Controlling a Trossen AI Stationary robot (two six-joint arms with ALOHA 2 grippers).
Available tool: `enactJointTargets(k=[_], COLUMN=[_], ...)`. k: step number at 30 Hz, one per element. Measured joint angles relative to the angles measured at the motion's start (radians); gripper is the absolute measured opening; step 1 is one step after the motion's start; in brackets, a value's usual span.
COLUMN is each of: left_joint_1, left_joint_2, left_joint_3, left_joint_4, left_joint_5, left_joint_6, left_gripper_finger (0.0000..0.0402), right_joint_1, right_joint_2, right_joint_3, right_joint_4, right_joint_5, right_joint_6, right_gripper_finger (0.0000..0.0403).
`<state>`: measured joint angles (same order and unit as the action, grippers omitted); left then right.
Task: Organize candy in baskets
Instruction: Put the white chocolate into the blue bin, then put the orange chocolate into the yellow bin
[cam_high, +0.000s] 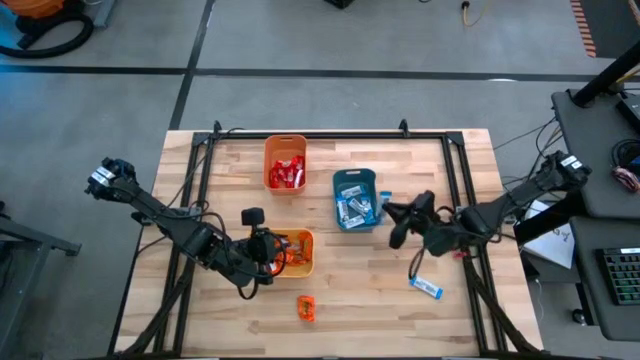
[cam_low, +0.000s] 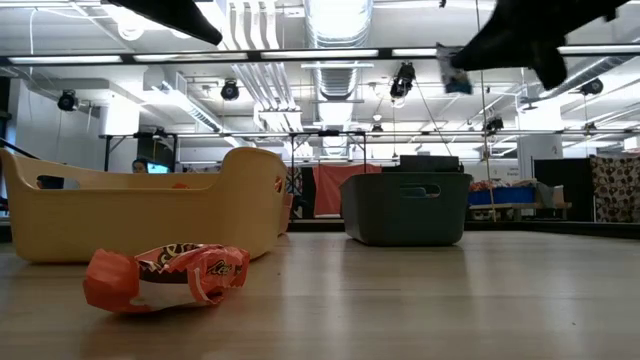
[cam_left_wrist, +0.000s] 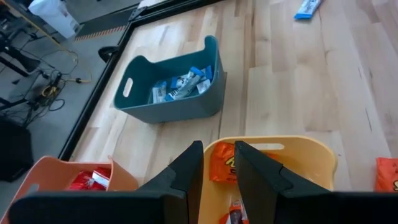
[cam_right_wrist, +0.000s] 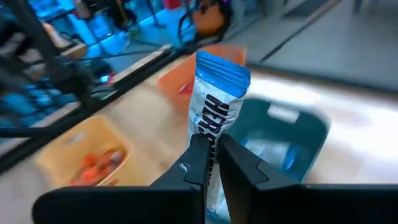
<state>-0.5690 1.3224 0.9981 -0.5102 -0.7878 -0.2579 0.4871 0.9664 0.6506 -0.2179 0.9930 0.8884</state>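
Three baskets stand mid-table: an orange one with red candy, a teal one with blue-white candy, and a yellow one with orange candy. My left gripper hovers over the yellow basket's near-left end, its fingers slightly apart with nothing between them. My right gripper is shut on a blue-white candy bar, held high just to the right of the teal basket. One orange candy and one blue-white candy lie flat on the table. My right gripper pinches the blue-white bar between its two fingers across its flat faces, about mid-length. The bar's free end sticks out past the fingertips. In the low view the bar is lifted far clear of the table, beside the teal basket.
The table's black frame rails run along the far edge and both sides. Bare wood lies along the near edge around the two loose candies. Cables and a desk stand off the table's right side.
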Motion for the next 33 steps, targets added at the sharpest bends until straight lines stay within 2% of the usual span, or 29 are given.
enactJointTargets(k=[4,8,14,22,33], left_joint_1=[0.000,0.000,0.001,0.002,0.002], left_joint_2=[0.000,0.000,0.000,0.000,0.000], left_joint_3=[0.000,0.000,0.000,0.000,0.000], left_joint_4=[0.003,0.003,0.002,0.002,0.001], left_joint_5=[-0.018,-0.026,-0.026,-0.026,-0.026], left_joint_6=[-0.010,-0.014,-0.034,-0.041,-0.066], left_gripper_finger=[0.0076,0.0076,0.0076,0.0076,0.0076], right_joint_1=[-0.088,-0.165,-0.235,-0.274,-0.279], right_joint_2=[0.059,0.127,0.215,0.296,0.278], right_joint_3=[0.000,0.001,0.020,0.058,0.098], right_joint_4=[0.134,0.210,0.208,0.207,0.156], right_joint_5=[0.013,0.003,-0.029,-0.116,-0.178], right_joint_6=[-0.193,-0.270,-0.275,-0.273,-0.271], right_gripper_finger=[0.0026,0.0028,0.0034,0.0076,0.0144])
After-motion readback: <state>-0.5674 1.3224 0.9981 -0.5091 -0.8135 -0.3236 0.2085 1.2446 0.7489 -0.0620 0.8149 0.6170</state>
